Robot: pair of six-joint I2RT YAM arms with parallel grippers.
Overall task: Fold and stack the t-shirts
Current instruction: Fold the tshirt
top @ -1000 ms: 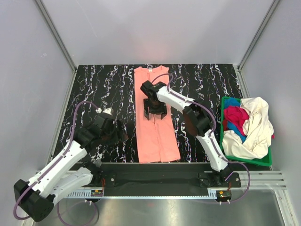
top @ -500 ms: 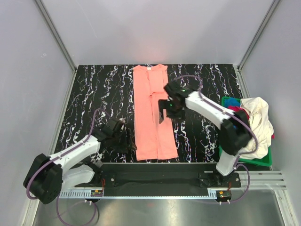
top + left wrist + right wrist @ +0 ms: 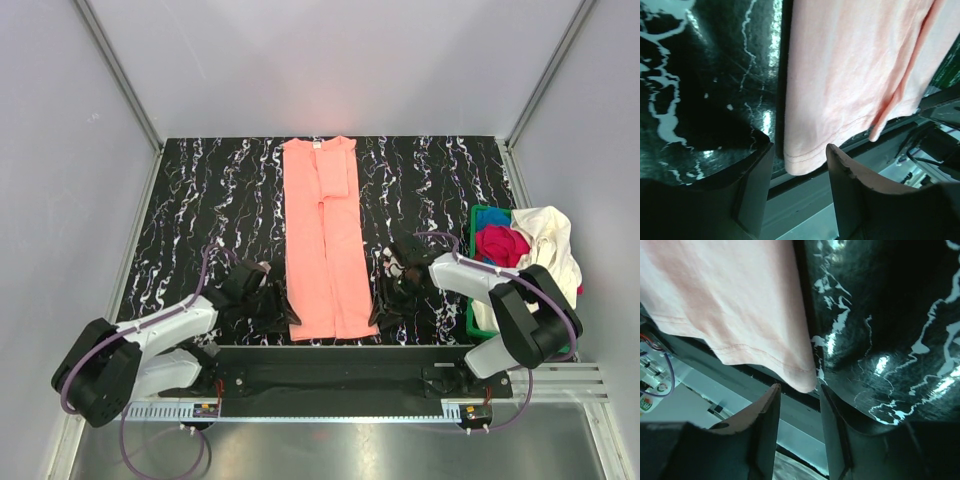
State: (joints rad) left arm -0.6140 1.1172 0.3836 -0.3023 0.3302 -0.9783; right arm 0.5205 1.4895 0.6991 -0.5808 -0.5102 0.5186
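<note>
**Both grippers at the hem corners, jaws apart**

The salmon-pink t-shirt [image 3: 325, 250] lies flat on the black marbled bench [image 3: 215, 200]. It is folded into a long narrow strip, with its collar at the far edge and its hem at the near edge. The left gripper [image 3: 800, 146] sits low at the near left hem corner, its jaws open with a clear gap between them. The stitched hem reaches just into that gap, but I cannot tell whether either finger touches the cloth. The right gripper [image 3: 798, 387] is at the near right corner, also open, and the corner tip hangs just above the gap between its fingers. Both wrist views cut off the upper part of the shirt.

To the right, a green basket [image 3: 545, 346] holds a heaped cream-white shirt [image 3: 545, 270] and a magenta shirt [image 3: 500, 245]. The right arm hides part of the basket's left side.
</note>
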